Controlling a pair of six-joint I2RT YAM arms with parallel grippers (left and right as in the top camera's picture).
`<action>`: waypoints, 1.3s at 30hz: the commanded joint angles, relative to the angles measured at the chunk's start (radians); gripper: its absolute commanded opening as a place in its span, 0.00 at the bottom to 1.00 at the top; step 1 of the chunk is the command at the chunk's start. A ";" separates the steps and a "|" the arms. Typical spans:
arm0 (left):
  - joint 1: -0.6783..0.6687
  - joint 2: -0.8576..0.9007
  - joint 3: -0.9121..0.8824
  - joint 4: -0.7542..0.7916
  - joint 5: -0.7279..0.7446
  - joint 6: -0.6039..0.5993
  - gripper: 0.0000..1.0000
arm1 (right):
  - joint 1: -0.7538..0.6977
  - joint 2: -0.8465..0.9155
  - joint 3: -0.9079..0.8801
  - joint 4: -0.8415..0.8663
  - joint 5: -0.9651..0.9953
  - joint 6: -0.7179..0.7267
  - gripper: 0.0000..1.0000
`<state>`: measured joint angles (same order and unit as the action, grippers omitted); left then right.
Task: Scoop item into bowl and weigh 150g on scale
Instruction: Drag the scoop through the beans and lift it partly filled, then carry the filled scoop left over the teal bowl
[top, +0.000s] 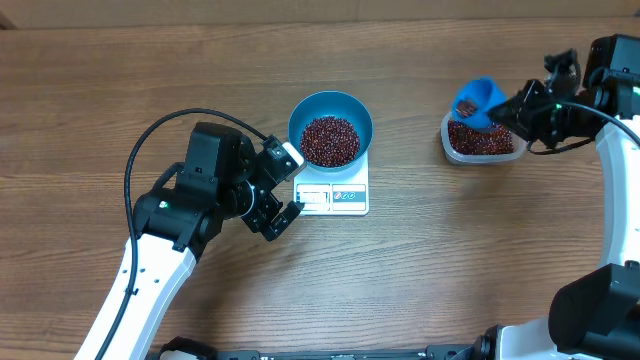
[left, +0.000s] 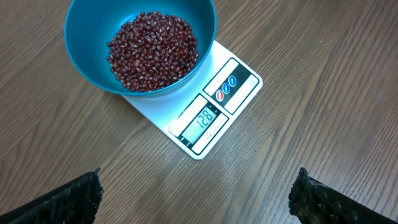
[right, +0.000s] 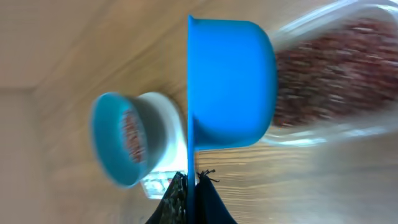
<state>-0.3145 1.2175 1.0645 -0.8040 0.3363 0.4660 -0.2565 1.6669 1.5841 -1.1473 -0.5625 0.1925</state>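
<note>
- Wooden table (top: 420, 280) carries a small white square scale (top: 345, 195), with the round teal-blue bowl (top: 330, 103) sitting on it.
- Small dark red-brown beans (top: 330, 140) heap inside the bowl (more fill a clear plastic tub (top: 447, 135)).
- Left gripper (top: 293, 187) hangs wide open, empty, just beside the scale's display end.
- Right gripper (right: 193, 186) is clamped on a blue plastic scoop (top: 480, 97) over the tub.

Even soft lighting; right wrist view motion-blurred.
</note>
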 joint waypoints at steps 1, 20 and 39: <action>-0.006 -0.002 -0.009 -0.001 -0.004 -0.018 0.99 | 0.005 -0.029 0.028 0.013 -0.173 -0.090 0.04; -0.006 -0.002 -0.009 0.000 -0.004 -0.018 1.00 | 0.302 -0.029 0.028 0.138 -0.151 -0.119 0.04; -0.006 -0.002 -0.009 0.000 -0.004 -0.018 1.00 | 0.642 -0.029 0.028 0.182 0.450 -0.123 0.04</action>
<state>-0.3145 1.2175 1.0645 -0.8036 0.3363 0.4656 0.3439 1.6669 1.5841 -0.9730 -0.2890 0.0837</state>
